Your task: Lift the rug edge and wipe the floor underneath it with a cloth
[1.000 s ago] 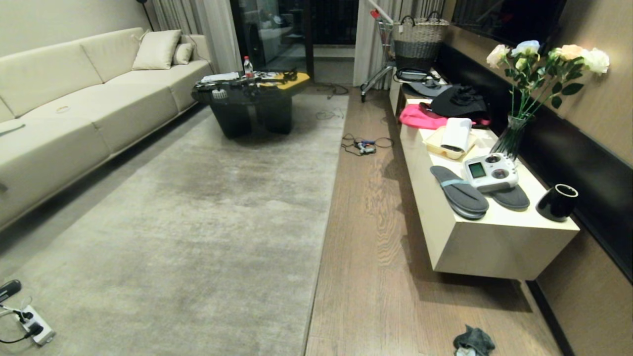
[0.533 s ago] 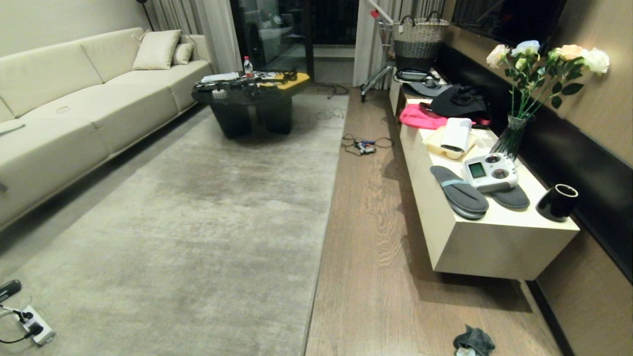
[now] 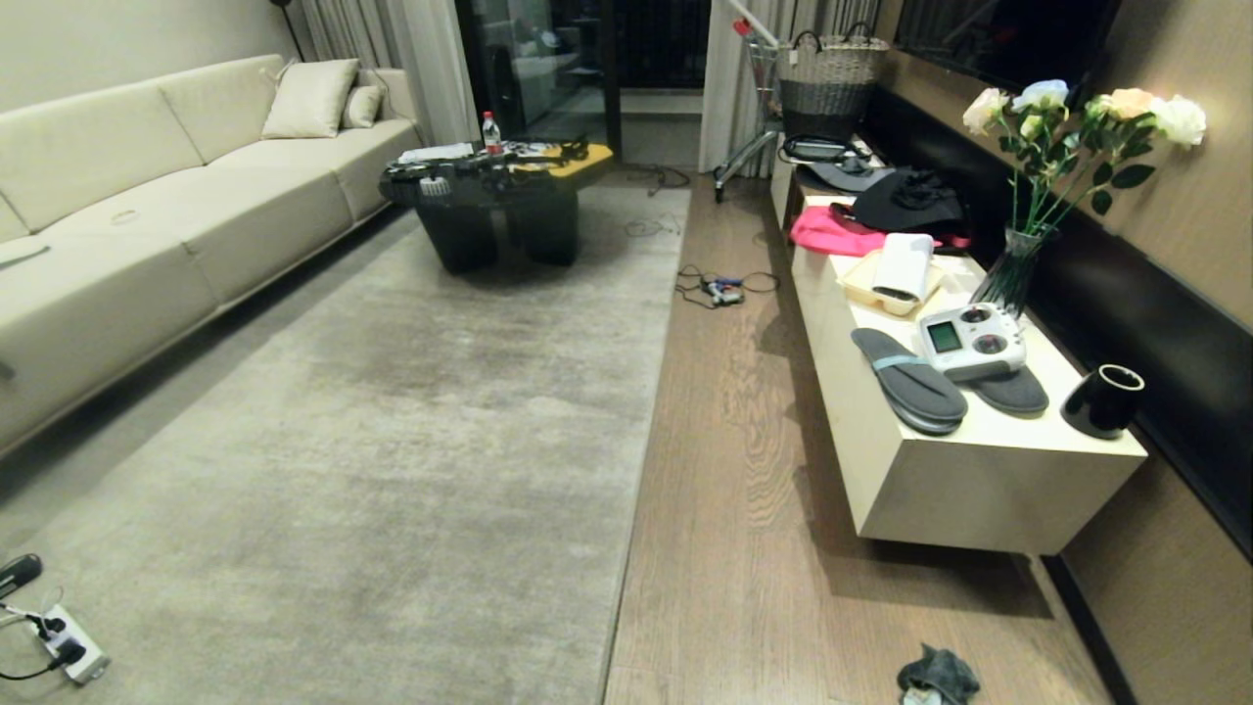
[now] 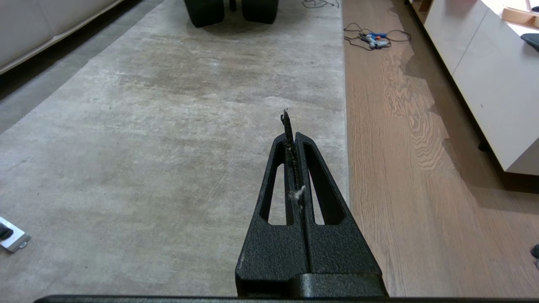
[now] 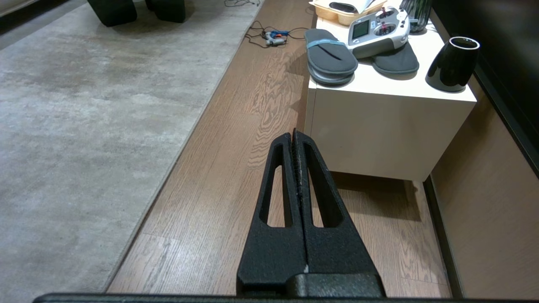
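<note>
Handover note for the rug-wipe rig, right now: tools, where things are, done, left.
Left tool: shut, empty apart from lint between the fingers, hanging above the rug near its edge.
Right tool: shut, empty, above the floor beside the low cabinet.
Rug: lying flat, its long edge straight along the bare floor.
Cloth: crumpled on the floor at the near right, past the cabinet's end, touched by neither tool.
Done: nothing.
Left: pick up the cloth, lift the rug edge, wipe underneath.
</note>
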